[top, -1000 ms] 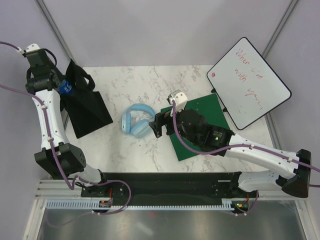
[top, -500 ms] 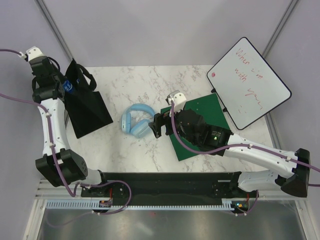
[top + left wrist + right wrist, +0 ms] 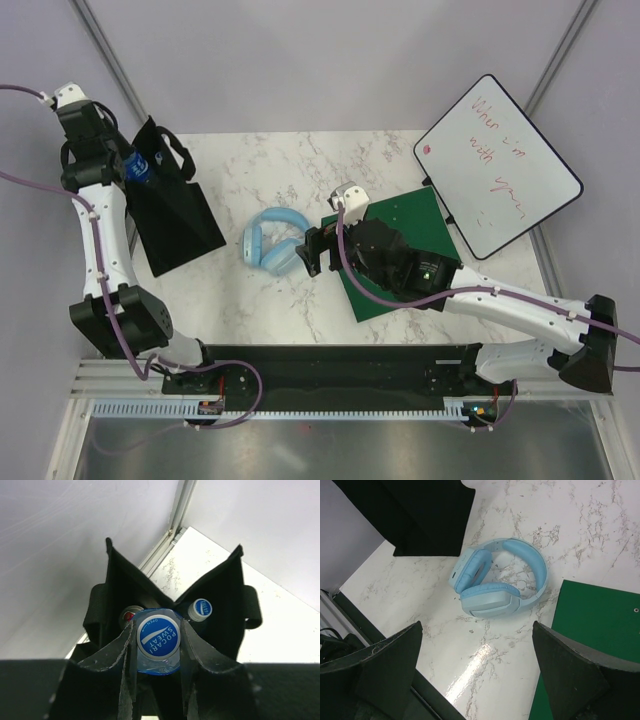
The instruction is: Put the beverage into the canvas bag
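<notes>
The black canvas bag (image 3: 172, 212) stands at the table's left with its mouth open toward the back left; it also fills the left wrist view (image 3: 227, 600). My left gripper (image 3: 158, 645) is shut on a blue-capped Pocari Sweat bottle (image 3: 158, 639) and holds it at the bag's mouth (image 3: 138, 165). Inside the bag I see another blue-capped bottle (image 3: 200, 609) and a red-topped item (image 3: 128, 615). My right gripper (image 3: 477, 672) is open and empty, hovering over the marble near the headphones.
Light blue headphones (image 3: 274, 240) lie mid-table, also in the right wrist view (image 3: 500, 584). A green mat (image 3: 400, 215) lies under the right arm. A whiteboard (image 3: 497, 165) leans at the back right. The booth wall stands close behind the bag.
My left gripper has shifted the bottle slightly forward over the bag's mouth. The right arm has barely moved.
</notes>
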Controlling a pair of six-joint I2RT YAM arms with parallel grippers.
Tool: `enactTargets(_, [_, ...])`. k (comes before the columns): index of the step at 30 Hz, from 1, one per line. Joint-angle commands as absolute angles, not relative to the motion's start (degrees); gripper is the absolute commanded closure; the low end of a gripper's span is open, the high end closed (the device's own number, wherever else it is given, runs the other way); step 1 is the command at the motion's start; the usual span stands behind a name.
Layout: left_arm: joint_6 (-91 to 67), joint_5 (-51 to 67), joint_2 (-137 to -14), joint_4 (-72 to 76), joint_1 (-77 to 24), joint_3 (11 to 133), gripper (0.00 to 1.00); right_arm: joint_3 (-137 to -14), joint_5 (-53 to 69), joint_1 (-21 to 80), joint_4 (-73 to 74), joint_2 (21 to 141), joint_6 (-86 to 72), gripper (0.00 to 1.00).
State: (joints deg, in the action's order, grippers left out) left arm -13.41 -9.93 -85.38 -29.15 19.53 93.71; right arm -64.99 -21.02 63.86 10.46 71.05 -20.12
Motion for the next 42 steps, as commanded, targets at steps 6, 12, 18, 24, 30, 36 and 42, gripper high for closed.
enactTargets(6, [-16.44, -4.39, -87.36, -24.7, 16.96, 103.01, 0.98, -66.27, -21.01, 63.63, 8.53, 72.07, -19.69, 0.02])
enactTargets(12, [-12.75, -4.48, -85.78, -17.06, 16.61, 93.18, 0.98, -66.71, -20.57, 63.63, 8.44, 73.12, -19.69, 0.02])
enactTargets(18, [-12.48, -5.71, -84.47, -15.73, 16.61, 84.74, 0.98, -66.62, -20.65, 63.72, 8.44, 73.48, -19.51, 0.02])
enactTargets(24, [-13.1, -9.22, -80.51, -17.31, 16.61, 79.72, 0.98, -66.45, -20.83, 63.63, 8.44, 73.92, -20.04, 0.02])
enactTargets(30, [-10.2, -13.18, -79.37, -21.17, 16.61, 83.84, 0.98, -66.45, -20.22, 63.72, 8.44, 73.92, -20.83, 0.02])
enactTargets(36, [-11.86, -8.71, -80.85, -22.06, 16.7, 80.77, 0.98, -66.88, -18.99, 63.72, 7.65, 74.44, -21.88, 0.02])
enactTargets(42, [-13.36, -5.45, -84.46, -26.71, 16.7, 81.83, 0.98, -65.74, -19.42, 63.63, 7.82, 73.57, -22.06, 0.02])
